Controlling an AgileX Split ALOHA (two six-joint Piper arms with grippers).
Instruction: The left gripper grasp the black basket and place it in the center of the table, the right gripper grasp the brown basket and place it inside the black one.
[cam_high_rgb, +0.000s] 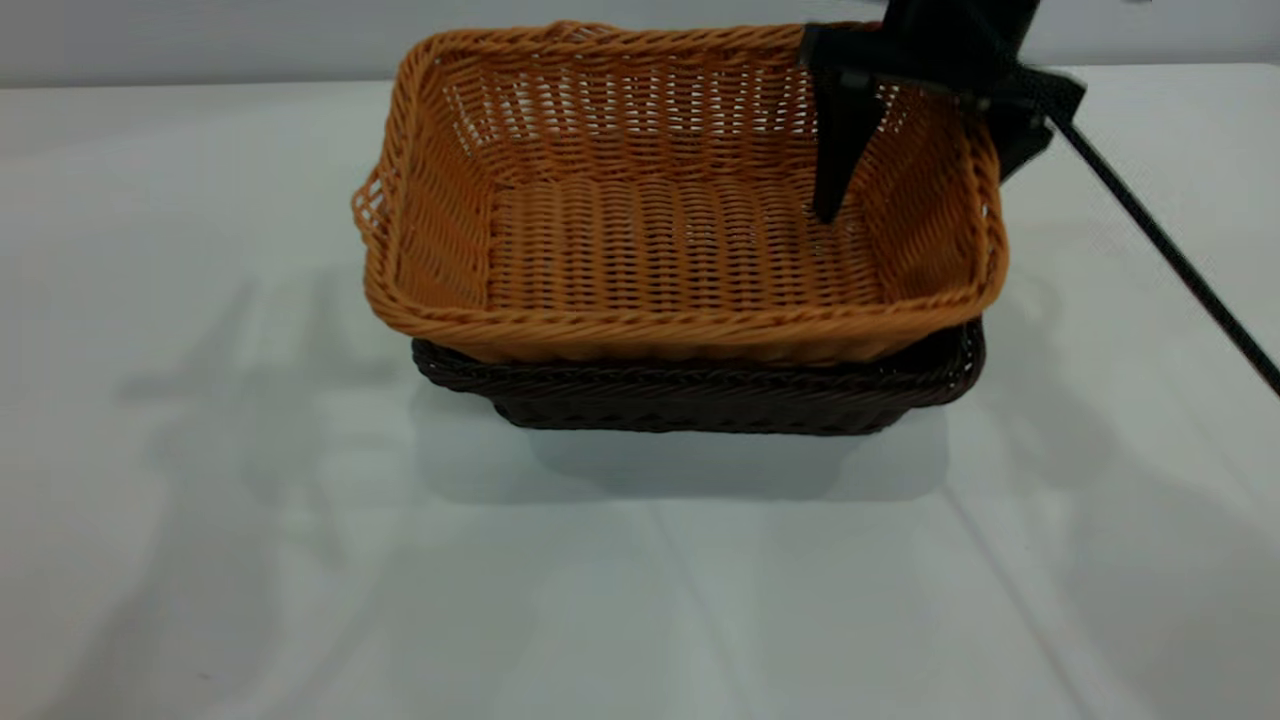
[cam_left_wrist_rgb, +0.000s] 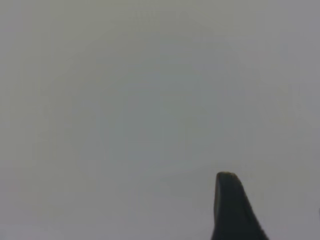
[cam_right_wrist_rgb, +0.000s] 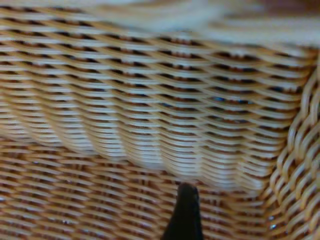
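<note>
Fingers of the right gripper (cam_high_rgb: 905, 160), upper right of frame, straddle the brown basket's (cam_high_rgb: 680, 240) right wall, apparently holding it; left gripper (cam_left_wrist_rgb: 232, 210) unreadable. Brown basket sits in the black basket (cam_high_rgb: 720, 395), mid-table (cam_high_rgb: 200, 550), slightly skewed. Advice: square the rims, lower fully, then release.

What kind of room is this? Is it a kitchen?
Probably not a kitchen; it looks like a robot test bench or lab. There is only a plain white table, a black robot gripper reaching into a brown basket, and a black basket under it.
</note>
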